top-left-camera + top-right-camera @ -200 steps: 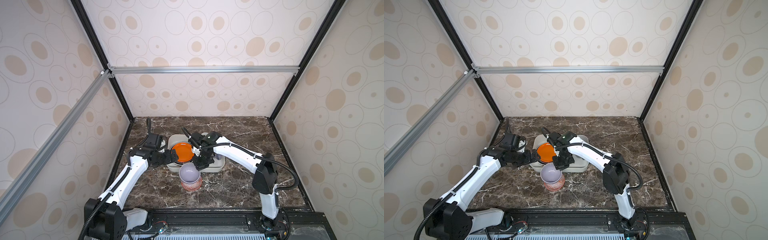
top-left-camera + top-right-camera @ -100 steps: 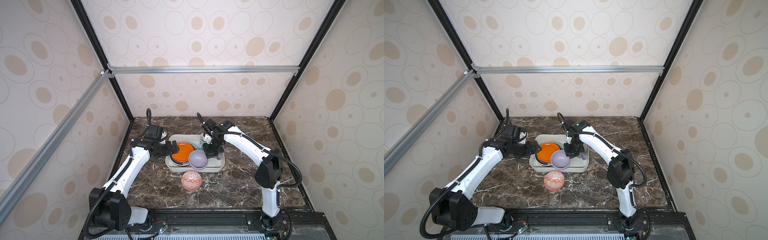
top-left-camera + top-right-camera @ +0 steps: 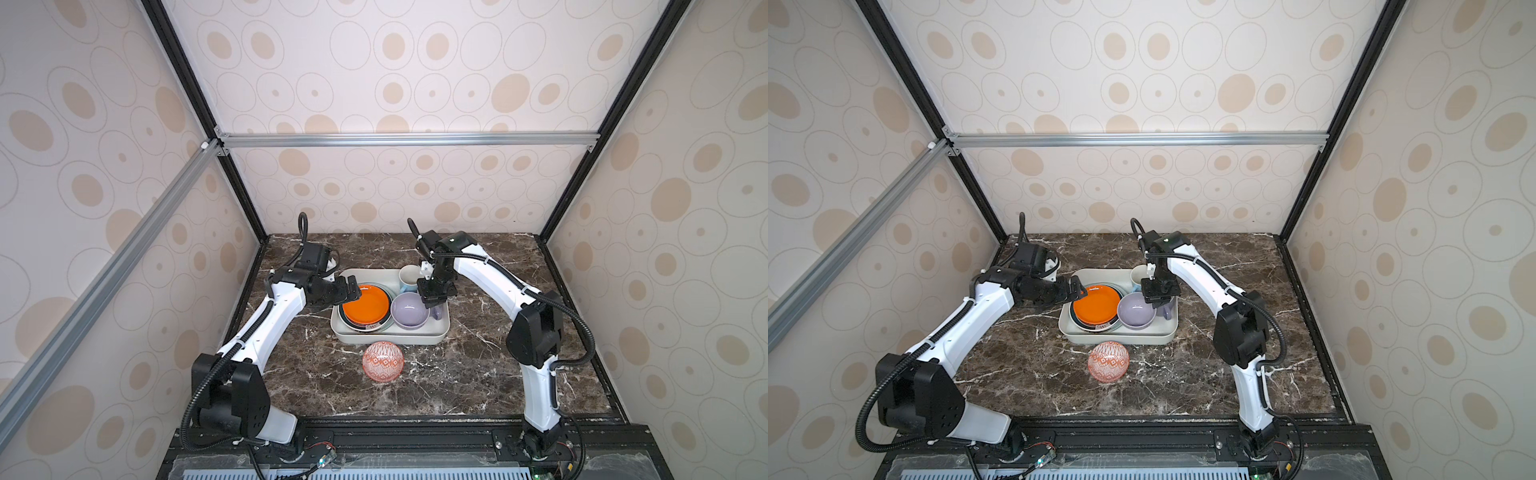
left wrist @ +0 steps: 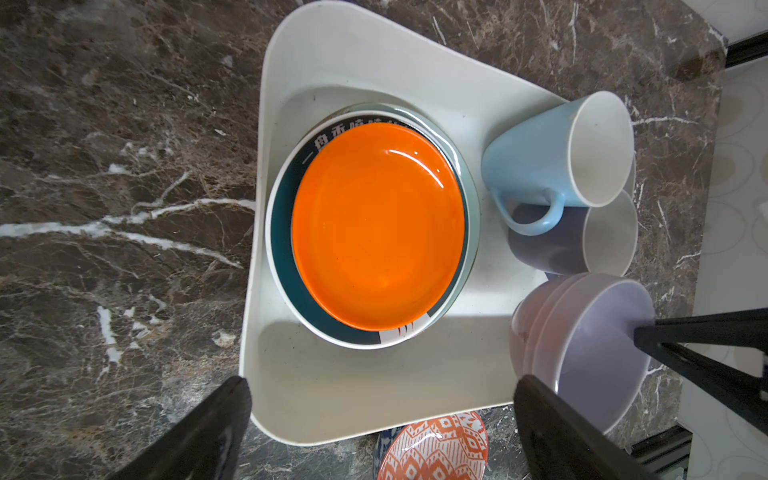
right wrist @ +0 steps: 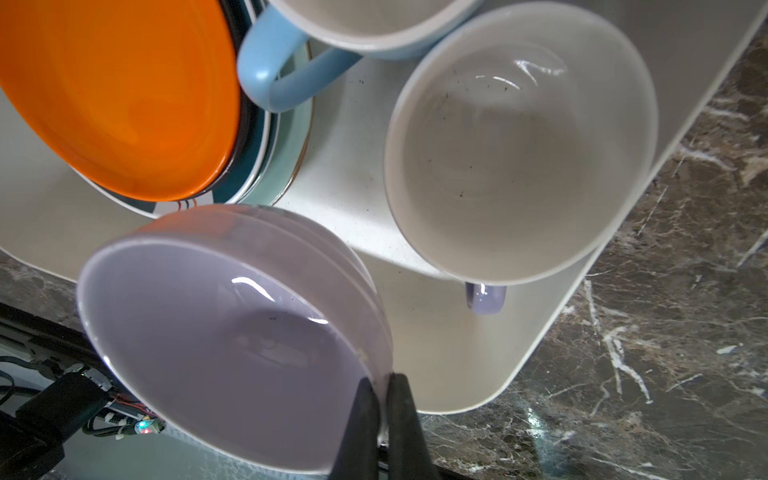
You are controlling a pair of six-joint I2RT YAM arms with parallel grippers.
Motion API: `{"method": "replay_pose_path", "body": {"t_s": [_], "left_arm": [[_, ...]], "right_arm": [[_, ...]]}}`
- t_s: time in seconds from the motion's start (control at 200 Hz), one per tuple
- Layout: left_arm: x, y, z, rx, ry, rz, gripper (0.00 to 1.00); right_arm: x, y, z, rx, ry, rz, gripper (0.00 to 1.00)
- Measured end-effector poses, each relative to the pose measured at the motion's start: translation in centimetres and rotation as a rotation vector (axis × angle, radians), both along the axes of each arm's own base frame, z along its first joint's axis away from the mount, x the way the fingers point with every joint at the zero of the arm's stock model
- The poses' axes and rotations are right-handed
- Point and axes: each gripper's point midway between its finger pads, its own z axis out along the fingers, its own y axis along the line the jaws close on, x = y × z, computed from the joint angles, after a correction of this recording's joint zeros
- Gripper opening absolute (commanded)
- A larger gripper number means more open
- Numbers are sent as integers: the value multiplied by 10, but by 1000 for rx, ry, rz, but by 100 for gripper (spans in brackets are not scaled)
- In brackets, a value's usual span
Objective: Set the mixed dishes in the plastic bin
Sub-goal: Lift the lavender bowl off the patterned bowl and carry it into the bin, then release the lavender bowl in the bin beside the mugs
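Right wrist view: the right gripper (image 5: 382, 380) is closed narrow on the rim of the lavender bowl (image 5: 216, 324), which hangs tilted over the plastic bin (image 5: 478, 374), beside the lavender mug (image 5: 519, 145) and the blue mug (image 5: 282, 70). Whether its base touches the bin floor cannot be determined. Change noted: a second ago this bowl was held in front of the bin, directly above the orange-patterned bowl (image 3: 382, 360); it has since been carried across the near rim and now sits within the bin's outline, just right of the plate stack topped by the orange plate (image 3: 365, 304). Over the same interval the left gripper (image 3: 352, 289) shifted only slightly toward the back at the bin's left edge, jaws wide and holding nothing. Assessment: transfer of the lavender bowl is nearly complete, with only lowering and release outstanding. The patterned bowl lies uncovered, upside down, on the bench (image 3: 478, 374) close to the bin's front wall, apparently the last dish outside it.
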Motion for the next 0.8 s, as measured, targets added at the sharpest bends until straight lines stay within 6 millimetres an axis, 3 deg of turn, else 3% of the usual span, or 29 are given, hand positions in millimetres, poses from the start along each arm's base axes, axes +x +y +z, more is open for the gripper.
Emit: {"method": "replay_pose_path", "body": {"t_s": [0.8], "left_arm": [[15,-5,-2,-4,-1,-17,99]], "right_arm": [[-2,-14,-44,-84,12,25,0]]}}
